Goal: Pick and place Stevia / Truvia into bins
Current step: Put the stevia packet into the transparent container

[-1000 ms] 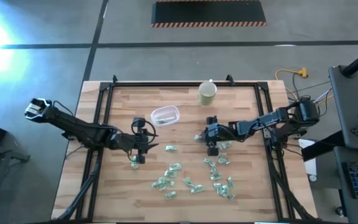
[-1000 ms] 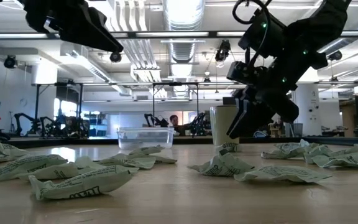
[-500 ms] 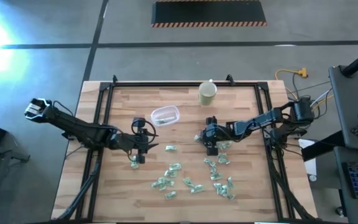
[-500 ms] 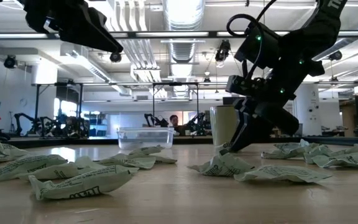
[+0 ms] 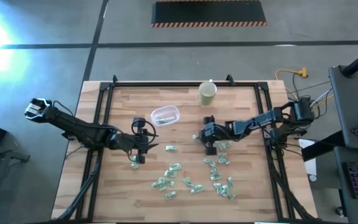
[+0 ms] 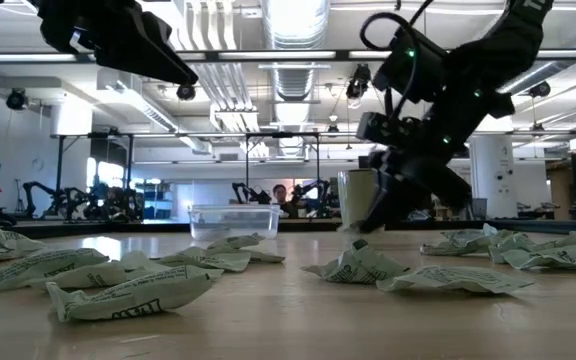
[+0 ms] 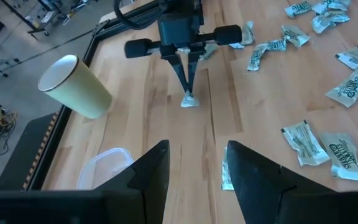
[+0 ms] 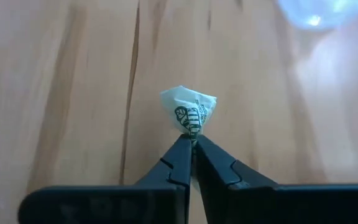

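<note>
The right gripper [image 8: 191, 144] is sitting just right of centre in the high view, its fingers now pinched tight on one sachet [image 8: 189, 107]; a second ago those fingers were standing apart over the scattered packets, and half a second ago they were reaching down among them, so the grasp is only just being made; in the low view the sachet is hanging from the fingertips just above the table [image 5: 185, 106], which suggests the lift is beginning.

The left gripper [image 5: 137, 157] is hovering left of centre, unchanged over the last second, its fingers partly open and holding nothing, a packet lying just below it on the wood.

The rest of the Stevia sachets [image 5: 191, 177] are lying loose across the lower middle of the table; the clear tub [image 5: 165, 115] is sitting up and to the left of the right gripper, with what looks like a packet or two inside it, and the beige cup [image 5: 207, 93] is standing above it near the table's far edge.

By my judgement, the pick is being completed; the carry up-left to the tub is what remains for this packet.
</note>
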You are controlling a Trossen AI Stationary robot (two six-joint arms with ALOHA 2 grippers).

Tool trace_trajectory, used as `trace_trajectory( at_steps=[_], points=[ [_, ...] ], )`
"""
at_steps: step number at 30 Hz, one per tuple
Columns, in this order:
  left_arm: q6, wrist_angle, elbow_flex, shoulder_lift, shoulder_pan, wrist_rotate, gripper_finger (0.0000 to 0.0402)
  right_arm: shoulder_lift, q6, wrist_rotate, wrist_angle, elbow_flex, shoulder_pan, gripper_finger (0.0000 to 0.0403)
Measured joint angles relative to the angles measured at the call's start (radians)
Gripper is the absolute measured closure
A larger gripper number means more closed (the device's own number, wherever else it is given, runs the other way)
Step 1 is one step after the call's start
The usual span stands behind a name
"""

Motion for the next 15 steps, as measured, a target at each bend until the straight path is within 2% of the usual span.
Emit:
trace_trajectory(
  at_steps=[7, 15],
  points=[
    [-0.015, -0.052, 0.002, 0.000, 0.000, -0.032, 0.0257, 0.000, -0.069, 0.005, 0.032, 0.128, 0.000, 0.0394],
    [-0.226, -0.300, 0.002, -0.016, 0.001, -0.134, 0.0257, 0.009, -0.127, 0.008, 0.110, 0.249, -0.039, 0.0394]
  ],
)
